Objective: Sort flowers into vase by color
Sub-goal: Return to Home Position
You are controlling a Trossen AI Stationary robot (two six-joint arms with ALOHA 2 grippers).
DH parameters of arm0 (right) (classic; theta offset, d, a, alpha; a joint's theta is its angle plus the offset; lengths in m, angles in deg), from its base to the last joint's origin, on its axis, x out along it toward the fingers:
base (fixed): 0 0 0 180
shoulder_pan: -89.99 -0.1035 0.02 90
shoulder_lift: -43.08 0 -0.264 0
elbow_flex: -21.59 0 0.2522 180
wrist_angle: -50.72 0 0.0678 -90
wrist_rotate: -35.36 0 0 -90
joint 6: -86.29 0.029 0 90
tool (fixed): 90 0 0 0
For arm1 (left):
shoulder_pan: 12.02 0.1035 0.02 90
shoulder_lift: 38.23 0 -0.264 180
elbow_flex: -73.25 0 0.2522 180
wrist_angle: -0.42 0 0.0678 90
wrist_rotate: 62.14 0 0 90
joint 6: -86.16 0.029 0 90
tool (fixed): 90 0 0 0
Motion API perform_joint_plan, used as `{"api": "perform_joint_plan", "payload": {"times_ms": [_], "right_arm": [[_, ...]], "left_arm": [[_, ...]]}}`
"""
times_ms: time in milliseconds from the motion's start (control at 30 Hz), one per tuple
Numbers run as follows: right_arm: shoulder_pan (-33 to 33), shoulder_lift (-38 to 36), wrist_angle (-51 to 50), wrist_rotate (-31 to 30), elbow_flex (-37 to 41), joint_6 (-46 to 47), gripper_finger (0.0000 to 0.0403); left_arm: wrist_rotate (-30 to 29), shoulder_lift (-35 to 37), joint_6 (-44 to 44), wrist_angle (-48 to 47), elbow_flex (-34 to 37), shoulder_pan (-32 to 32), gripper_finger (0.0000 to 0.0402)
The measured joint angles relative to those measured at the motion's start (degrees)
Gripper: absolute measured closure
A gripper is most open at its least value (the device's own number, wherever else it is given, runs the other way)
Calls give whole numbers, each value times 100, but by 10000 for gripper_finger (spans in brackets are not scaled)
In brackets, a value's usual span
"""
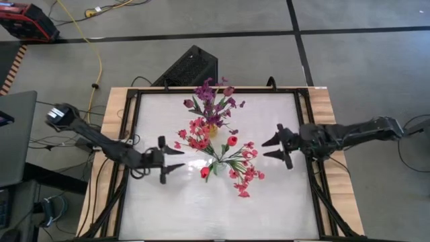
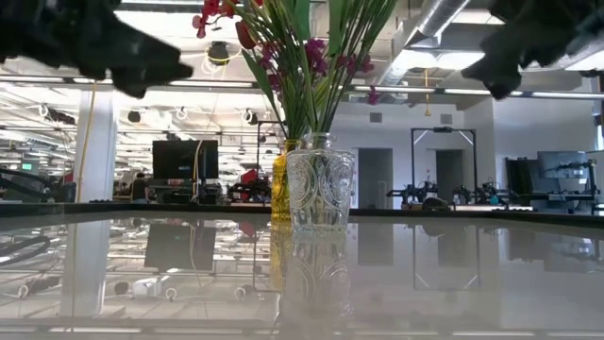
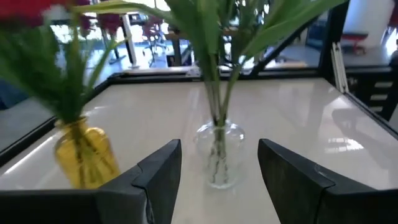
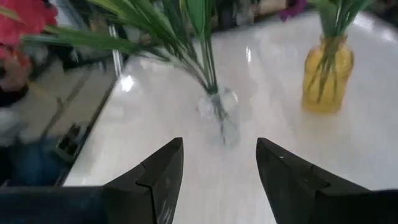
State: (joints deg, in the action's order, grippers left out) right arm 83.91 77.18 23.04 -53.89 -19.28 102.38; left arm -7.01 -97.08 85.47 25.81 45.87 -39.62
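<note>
High view is showing left gripper and right gripper hanging spread, empty, either side of the clear vase, since red-pink flowers are standing inside it, purple flowers just beside

The dark jointed left arm reached inward from its side. Its dark two-finger left gripper had the fingers spread apart and held nothing. The dark right arm mirrored it, and the right gripper was likewise spread. Both were apparently raised.
</note>
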Motion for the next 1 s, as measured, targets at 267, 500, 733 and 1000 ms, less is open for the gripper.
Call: {"api": "perform_joint_plan", "payload": {"times_ms": [267, 500, 733, 1000], "right_arm": [[-326, -419, 3037, -1056, 2017, 6, 176], [61, -419, 3689, -1330, 2659, 80, 176], [609, -417, 3639, -1312, 2659, -111, 178], [958, -417, 3439, -1275, 2630, -164, 199]], "left_arm": [[224, 965, 322, 735, 1093, 207, 198], [737, 1465, 461, 278, 1301, 676, 198], [738, 2440, 581, -729, 1303, 912, 198], [533, 4424, 14, -3404, 1120, 931, 198]]}}
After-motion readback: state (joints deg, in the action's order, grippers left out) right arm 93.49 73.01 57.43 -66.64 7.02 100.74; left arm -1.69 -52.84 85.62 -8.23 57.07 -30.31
